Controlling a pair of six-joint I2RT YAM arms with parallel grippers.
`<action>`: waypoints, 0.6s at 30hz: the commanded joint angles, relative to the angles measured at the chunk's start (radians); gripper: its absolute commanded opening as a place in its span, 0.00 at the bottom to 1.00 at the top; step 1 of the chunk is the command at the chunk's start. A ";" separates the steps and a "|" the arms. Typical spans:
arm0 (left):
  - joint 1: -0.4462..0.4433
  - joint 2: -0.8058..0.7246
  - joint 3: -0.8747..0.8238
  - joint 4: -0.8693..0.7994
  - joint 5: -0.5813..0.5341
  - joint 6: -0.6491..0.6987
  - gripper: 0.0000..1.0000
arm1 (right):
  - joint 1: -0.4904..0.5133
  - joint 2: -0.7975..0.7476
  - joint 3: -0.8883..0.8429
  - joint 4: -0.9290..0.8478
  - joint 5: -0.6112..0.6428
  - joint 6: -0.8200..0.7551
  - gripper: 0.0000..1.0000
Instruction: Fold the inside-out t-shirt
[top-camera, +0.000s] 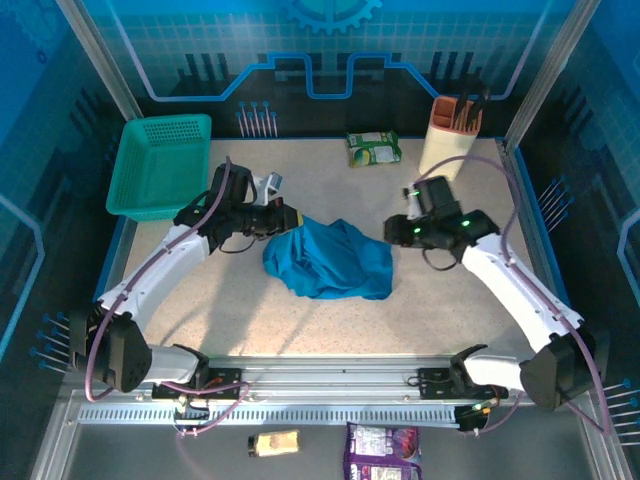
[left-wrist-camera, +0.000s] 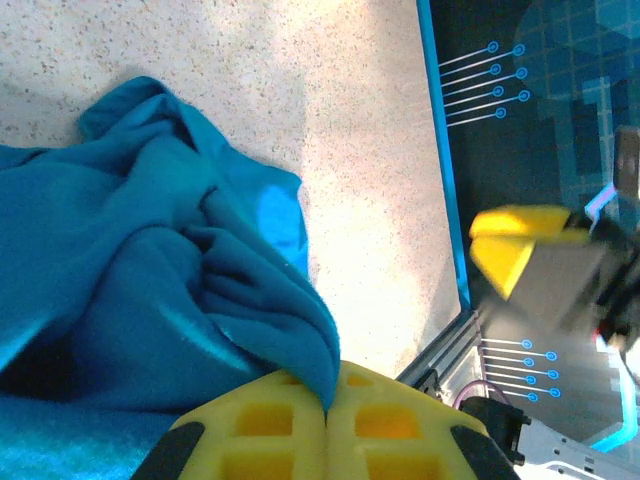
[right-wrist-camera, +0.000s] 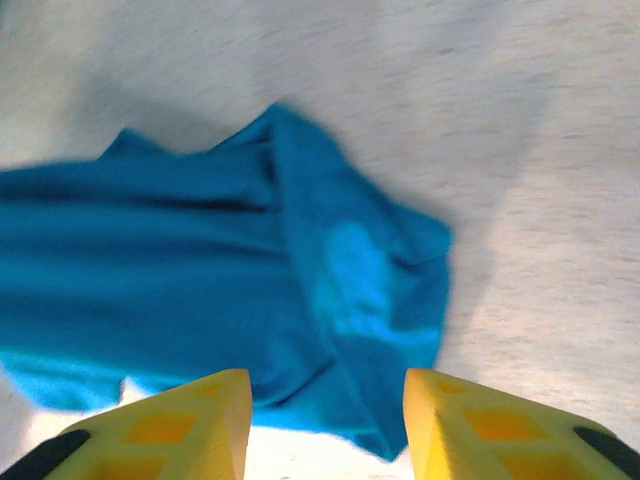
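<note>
Left claw (left-wrist-camera: 327, 415) is clamped on the left edge of the inside-out t-shirt (top-camera: 335, 262), crumpled at the tabletop's centre; right claw (right-wrist-camera: 327, 400) hangs half open over its right edge.

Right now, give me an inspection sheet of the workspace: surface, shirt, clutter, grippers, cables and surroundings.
Surface: speckled beige table top, no spills seen.
Job's things: t-shirt lies crumpled in a heap mid-table, not folded.
Clutter: teal basket far left; green packet at the far edge; beige holder far right; yellow packet and purple packet in front of the rail.
Grippers: left gripper shut on a fold of the t-shirt; right gripper open over the shirt's edge.
Cables: purple cables run along both arms and loop at the bases.
Surroundings: blue printed walls; metal rail at the near edge.
</note>
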 joint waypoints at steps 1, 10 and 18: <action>-0.016 0.014 0.065 0.007 -0.001 0.031 0.00 | 0.169 0.039 -0.021 0.103 0.054 0.082 0.47; -0.038 0.018 0.090 -0.048 -0.032 0.055 0.00 | 0.314 0.343 -0.054 0.435 0.075 0.125 0.67; -0.032 -0.012 0.154 -0.178 -0.127 0.140 0.00 | 0.217 0.295 -0.039 0.362 0.025 0.069 0.01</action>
